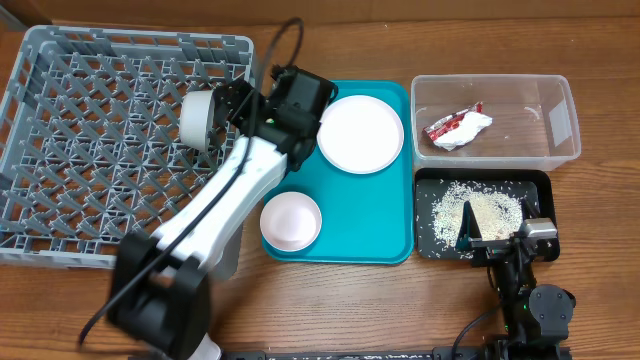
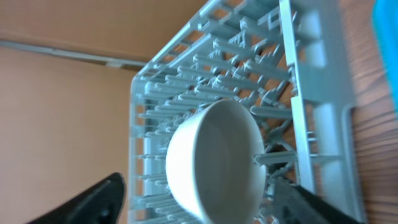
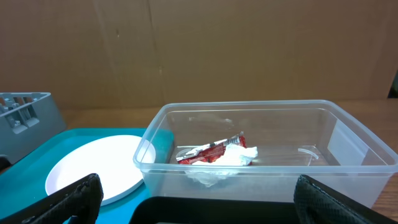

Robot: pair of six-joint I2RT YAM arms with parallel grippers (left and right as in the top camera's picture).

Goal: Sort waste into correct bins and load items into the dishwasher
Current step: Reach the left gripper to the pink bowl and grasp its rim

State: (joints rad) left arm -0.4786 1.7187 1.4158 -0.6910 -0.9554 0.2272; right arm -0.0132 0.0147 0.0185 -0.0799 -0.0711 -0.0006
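Over wooden table and grey rack, tipped bowl just beyond left gripper's spread jaws, likely light, slick, chippable, best pinched at rim; right gripper likewise spread.

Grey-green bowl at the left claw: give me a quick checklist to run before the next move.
1. Grey-green bowl inside the dish rack: ok, on its side among the pegs.
2. Left claw clear of that bowl: cannot tell; one finger shows a gap, the other sits close to the rim.
3. Wrapper in the clear tub: ok.
4. Rice in the black tray: ok.
5. Plate and pinkish bowl loaded: not ok, both on the teal tray.
6. Right claw empty: ok, open.
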